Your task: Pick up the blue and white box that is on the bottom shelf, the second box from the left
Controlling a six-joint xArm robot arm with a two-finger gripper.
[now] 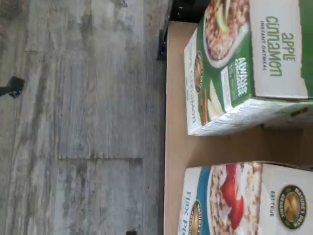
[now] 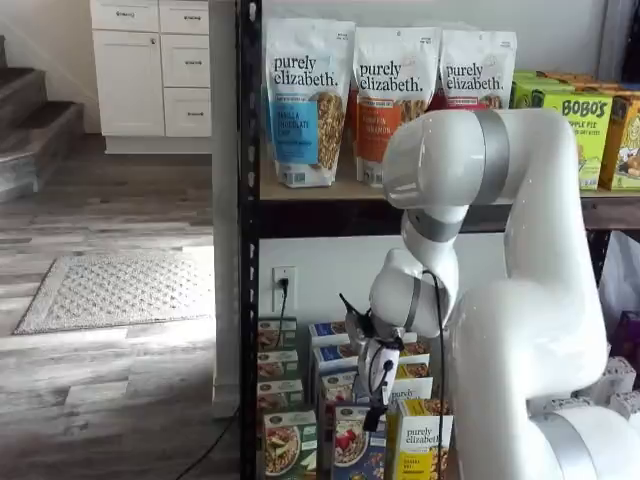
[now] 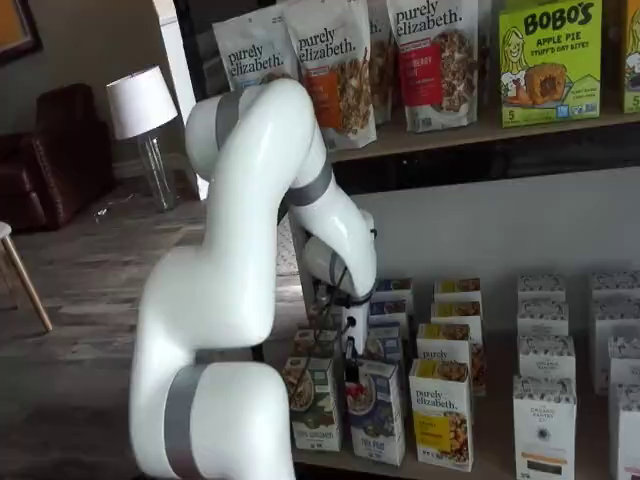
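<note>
On the bottom shelf (image 3: 340, 462), the green box (image 2: 290, 443) is flanked by the blue box (image 2: 358, 445); above it the gripper (image 2: 376, 400) is poised, apparently spread wide. A straight, centred descent is advised, neighbours avoided.

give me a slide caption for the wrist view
Wrist view over the bottom shelf: green apple cinnamon oatmeal box beside the blue and white box, grey wood floor beyond.

A dark blue and white box (image 3: 378, 410) stands beside a green-and-white box (image 3: 313, 403) and, at 3 o'clock, a yellow-and-white box (image 3: 442, 413) on the tan shelf (image 1: 220, 147).
</note>
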